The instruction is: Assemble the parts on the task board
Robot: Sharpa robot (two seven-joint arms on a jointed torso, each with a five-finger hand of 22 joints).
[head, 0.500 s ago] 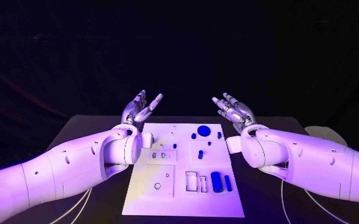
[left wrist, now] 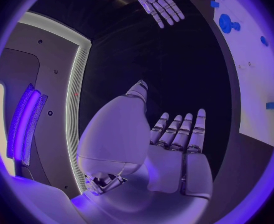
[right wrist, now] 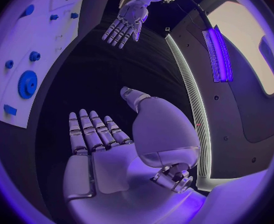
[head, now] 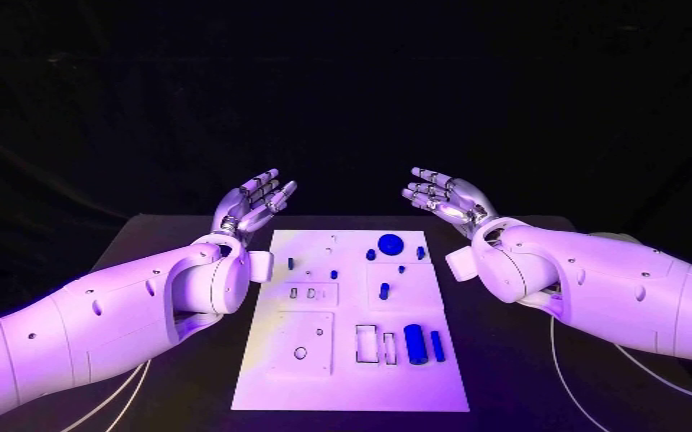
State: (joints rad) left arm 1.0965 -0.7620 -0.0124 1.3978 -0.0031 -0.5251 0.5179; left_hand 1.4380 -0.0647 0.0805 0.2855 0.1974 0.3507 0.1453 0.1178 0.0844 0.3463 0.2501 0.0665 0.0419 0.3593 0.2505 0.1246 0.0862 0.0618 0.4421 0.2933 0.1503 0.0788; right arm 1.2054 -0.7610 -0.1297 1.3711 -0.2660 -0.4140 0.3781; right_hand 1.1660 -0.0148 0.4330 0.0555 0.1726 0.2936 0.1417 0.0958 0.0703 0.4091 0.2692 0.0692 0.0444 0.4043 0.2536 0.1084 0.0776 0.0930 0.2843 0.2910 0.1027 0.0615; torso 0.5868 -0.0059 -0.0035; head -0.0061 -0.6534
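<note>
The white task board [head: 325, 372] lies in the middle of the black table. On it are a round blue disc [head: 391, 243] near the far edge, small blue pieces [head: 384, 291] in the middle, and a long blue bar [head: 415, 343] toward the near right. My left hand [head: 253, 202] is raised beyond the board's far left corner, fingers apart, holding nothing. My right hand [head: 446, 197] hovers beyond the far right corner, palm facing inward and empty. The left wrist view shows my left hand [left wrist: 174, 144] empty, the disc [left wrist: 224, 23] and the other hand [left wrist: 155, 2]. My right hand [right wrist: 96, 139] is also empty.
The board has several empty cut-outs, among them rectangular slots [head: 366, 342] and a small round hole [head: 300, 353]. Black table [head: 534, 392] surrounds the board on both sides. My white forearms lie along the board's left and right edges.
The head view has shifted. Both hands have spread slightly wider apart and the right hand has turned more to the left. The parts on the board lie as before.
</note>
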